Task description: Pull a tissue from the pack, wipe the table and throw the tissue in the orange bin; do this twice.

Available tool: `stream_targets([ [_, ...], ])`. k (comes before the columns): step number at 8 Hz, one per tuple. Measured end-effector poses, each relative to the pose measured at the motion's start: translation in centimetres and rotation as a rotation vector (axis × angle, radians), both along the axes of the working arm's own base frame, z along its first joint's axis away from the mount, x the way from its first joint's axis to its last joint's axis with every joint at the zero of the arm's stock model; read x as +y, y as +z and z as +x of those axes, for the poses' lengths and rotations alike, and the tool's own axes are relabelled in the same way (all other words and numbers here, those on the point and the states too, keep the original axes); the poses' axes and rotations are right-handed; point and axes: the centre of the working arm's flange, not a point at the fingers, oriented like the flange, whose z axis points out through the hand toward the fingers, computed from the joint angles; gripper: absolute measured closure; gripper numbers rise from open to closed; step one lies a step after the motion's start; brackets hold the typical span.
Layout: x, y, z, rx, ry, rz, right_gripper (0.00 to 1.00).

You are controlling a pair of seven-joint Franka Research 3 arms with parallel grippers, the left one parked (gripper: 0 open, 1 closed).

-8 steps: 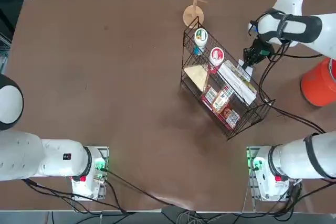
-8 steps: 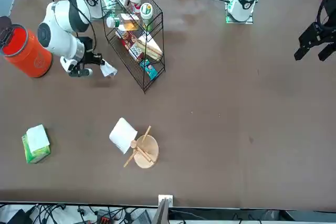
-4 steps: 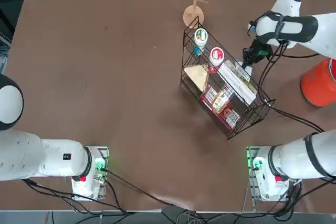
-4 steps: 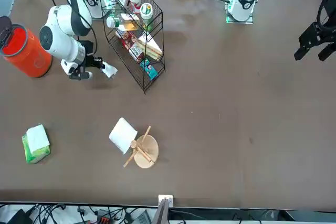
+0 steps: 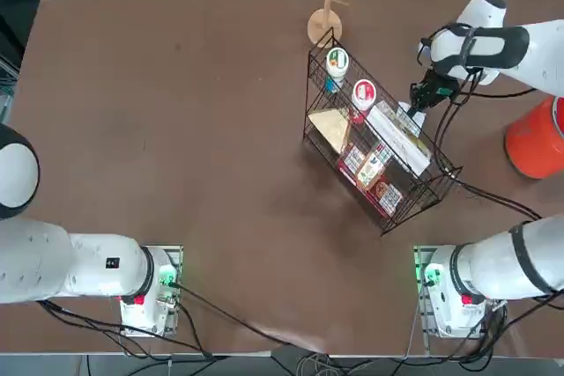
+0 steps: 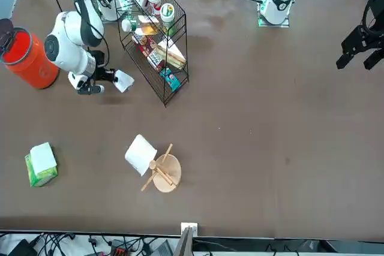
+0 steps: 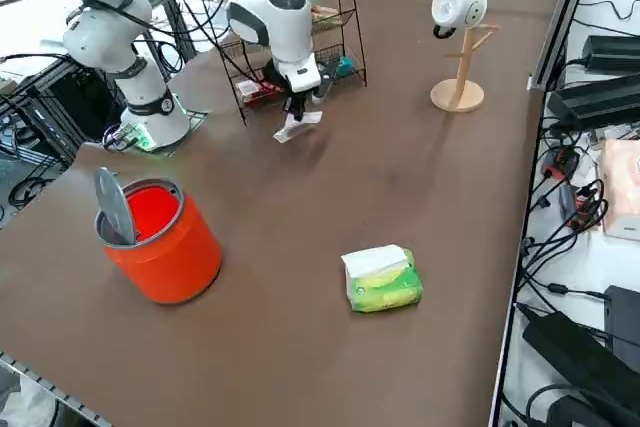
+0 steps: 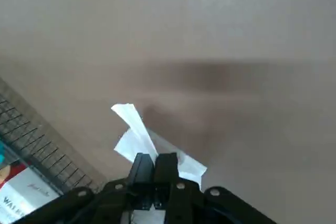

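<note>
On the large dark brown matte counter, the black wire basket of packets and bottles stands just left of the right tool, which is clamped on a crumpled white tissue low over the counter. The round bright orange bin sits further right at the counter's right edge. The small yellow-green plastic tissue pack, white tissue showing, lies well apart at the far right corner.

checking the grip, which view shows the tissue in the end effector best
The right wrist view: the tissue fills the middle, pinched in the shut right end effector. Front and right side views show a small white scrap by the wire basket. In the top view it is barely visible.
</note>
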Motion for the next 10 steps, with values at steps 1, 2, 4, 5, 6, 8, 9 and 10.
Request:
stream_targets([
  [1,-0.1,-0.5,0.1,-0.005,0.000,-0.004,0.99],
  [2,-0.1,-0.9,0.2,-0.010,0.003,-0.006,0.99],
  [4,-0.2,-1.7,0.2,-0.011,0.017,-0.009,0.98],
  [5,-0.2,-2.0,0.2,-0.009,0.020,-0.010,0.98],
  [6,-0.2,-2.2,0.2,-0.007,0.020,-0.011,0.98],
  [8,-0.3,-2.5,0.2,-0.004,0.021,-0.011,0.98],
  [9,-0.3,-2.5,0.2,-0.002,0.023,-0.011,0.98],
  [10,-0.3,-2.6,0.1,-0.001,0.025,-0.011,0.98],
])
